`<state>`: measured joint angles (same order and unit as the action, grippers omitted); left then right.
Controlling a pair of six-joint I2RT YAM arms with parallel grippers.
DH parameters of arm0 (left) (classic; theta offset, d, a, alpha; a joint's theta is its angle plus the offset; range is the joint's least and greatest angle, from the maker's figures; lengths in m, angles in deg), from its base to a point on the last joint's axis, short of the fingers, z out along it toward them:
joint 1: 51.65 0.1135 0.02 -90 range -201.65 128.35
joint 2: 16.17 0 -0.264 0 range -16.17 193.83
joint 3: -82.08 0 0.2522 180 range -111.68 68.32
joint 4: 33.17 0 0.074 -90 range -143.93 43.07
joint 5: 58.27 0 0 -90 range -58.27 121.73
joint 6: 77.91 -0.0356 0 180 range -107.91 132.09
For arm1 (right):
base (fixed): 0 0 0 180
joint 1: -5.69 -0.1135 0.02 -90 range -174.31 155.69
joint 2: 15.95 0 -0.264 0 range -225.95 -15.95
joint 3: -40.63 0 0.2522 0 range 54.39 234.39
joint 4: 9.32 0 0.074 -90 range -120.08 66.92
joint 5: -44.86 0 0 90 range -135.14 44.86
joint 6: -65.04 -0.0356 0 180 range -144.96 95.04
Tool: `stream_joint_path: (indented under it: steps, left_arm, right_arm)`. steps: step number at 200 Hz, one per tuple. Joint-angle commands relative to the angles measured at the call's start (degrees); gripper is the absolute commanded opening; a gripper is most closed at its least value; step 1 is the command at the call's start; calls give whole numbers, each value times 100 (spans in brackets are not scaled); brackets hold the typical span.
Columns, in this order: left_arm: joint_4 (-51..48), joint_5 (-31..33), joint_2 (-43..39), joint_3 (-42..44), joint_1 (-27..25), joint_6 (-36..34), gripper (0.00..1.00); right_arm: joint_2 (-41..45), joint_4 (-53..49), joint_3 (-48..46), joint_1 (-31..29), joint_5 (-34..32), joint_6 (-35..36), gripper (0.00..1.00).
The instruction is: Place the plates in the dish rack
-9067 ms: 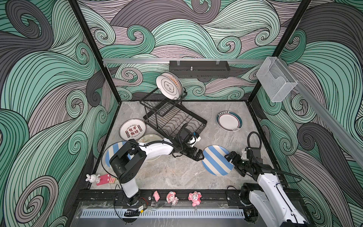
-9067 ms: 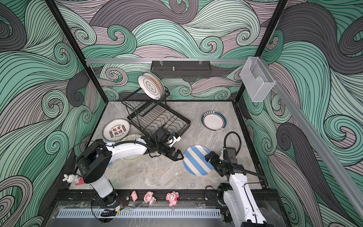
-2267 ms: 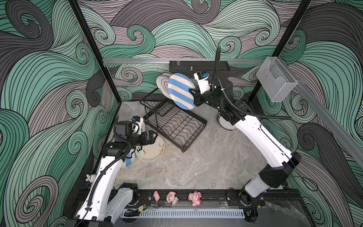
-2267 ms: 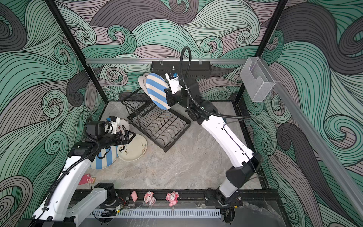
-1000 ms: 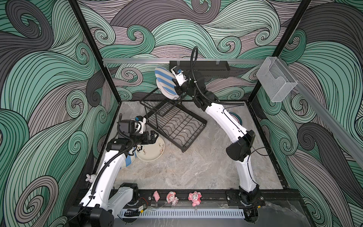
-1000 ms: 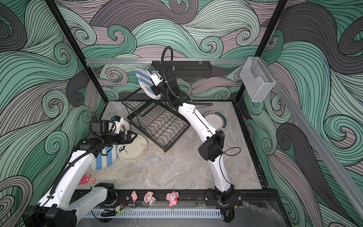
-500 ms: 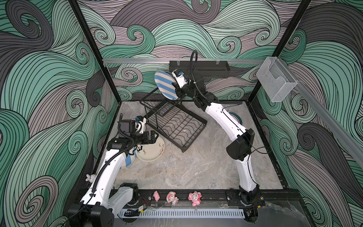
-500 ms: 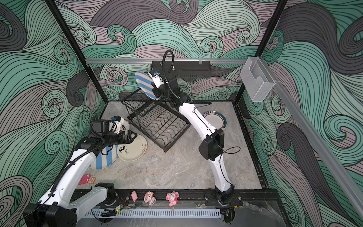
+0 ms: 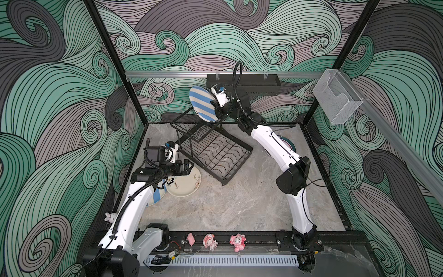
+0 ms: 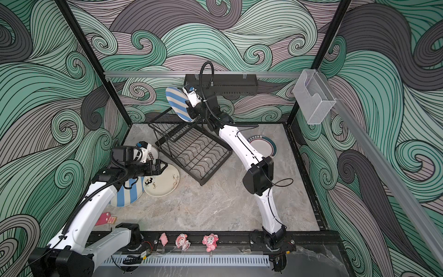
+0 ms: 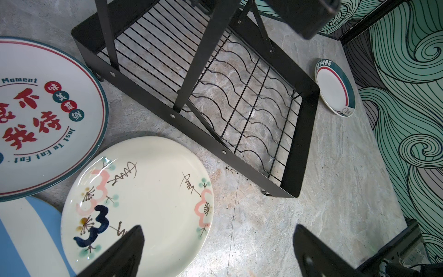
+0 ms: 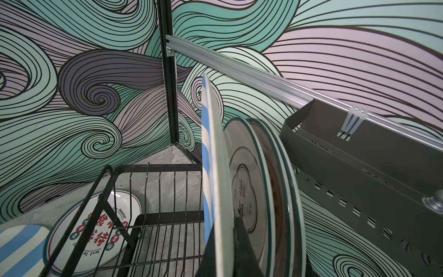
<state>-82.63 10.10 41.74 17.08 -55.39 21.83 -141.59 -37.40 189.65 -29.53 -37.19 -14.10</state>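
Your left gripper (image 9: 188, 167) hangs jaws apart over the cream plate (image 9: 184, 184), just beside the dish rack (image 9: 215, 153) edge. Your right gripper (image 9: 215, 108) clamps the striped plate (image 9: 200, 104) upright in the upper basket (image 12: 153, 191), beside racked plates (image 12: 268, 179). Bare table (image 9: 239, 203) lies right of the rack.

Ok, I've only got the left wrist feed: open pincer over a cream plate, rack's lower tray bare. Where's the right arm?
Observer: Up at the top tier of the rack. The right pincer is shut on the rim of a blue striped plate.
Operator: Is the plate in a slot?
Observer: Cannot tell. It stands on edge over the tier, but the pincer hides its lower edge.
Operator: Anything else loaded up there?
Observer: Yes, at least two more plates with green rims stand on edge right behind it.
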Motion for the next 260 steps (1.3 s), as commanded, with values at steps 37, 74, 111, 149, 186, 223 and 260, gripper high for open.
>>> stream_joint_path:
  steps: [37, 74, 111, 149, 186, 223, 260]
  left_arm:
    - [55, 18, 0, -9, 48, 63, 99]
    - [49, 1, 14, -8, 42, 56, 99]
    - [55, -4, -17, -2, 49, 59, 99]
    - [55, -8, -16, -8, 43, 52, 99]
    - [56, -26, -8, -9, 47, 55, 99]
    - [77, -59, 18, -9, 44, 61, 99]
    - [99, -96, 27, -8, 42, 72, 98]
  right_arm:
    - [-185, 215, 163, 23, 103, -153, 0]
    - [-363, 93, 373, 23, 79, -162, 0]
    - [-504, 48, 502, 25, 14, -211, 0]
    - [-614, 12, 580, 30, -95, -278, 0]
    - [-664, -57, 694, 26, -194, -319, 0]
    - [-426, -182, 757, -6, -449, -544, 0]
    - [-147, -84, 555, -51, -691, -575, 0]
